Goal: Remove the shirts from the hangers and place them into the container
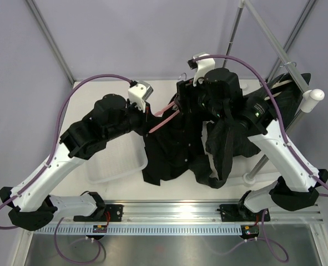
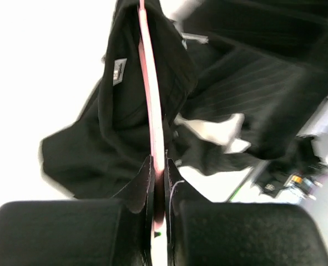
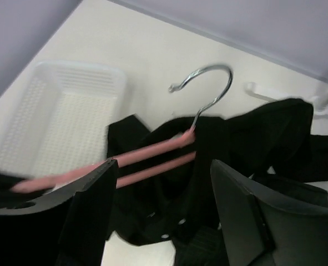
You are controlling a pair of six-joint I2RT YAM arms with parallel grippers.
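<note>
our left gripper [image 2: 159, 162] pinches the pink hanger [image 2: 151, 105] tight. our right gripper [image 3: 162, 166] hangs wide open above it. the black shirt [image 2: 91, 149] is on the hanger, just beside the basket [image 3: 69, 77]. we should hold the hanger firm and tug the shirt off slowly.

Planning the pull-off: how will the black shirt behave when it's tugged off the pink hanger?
Probably floppy: the black shirt lies crumpled in loose folds. It may snag rather than slide, being bunched around the pink hanger. The hanger itself looks stiff, running straight from the left gripper that pinches it.
</note>
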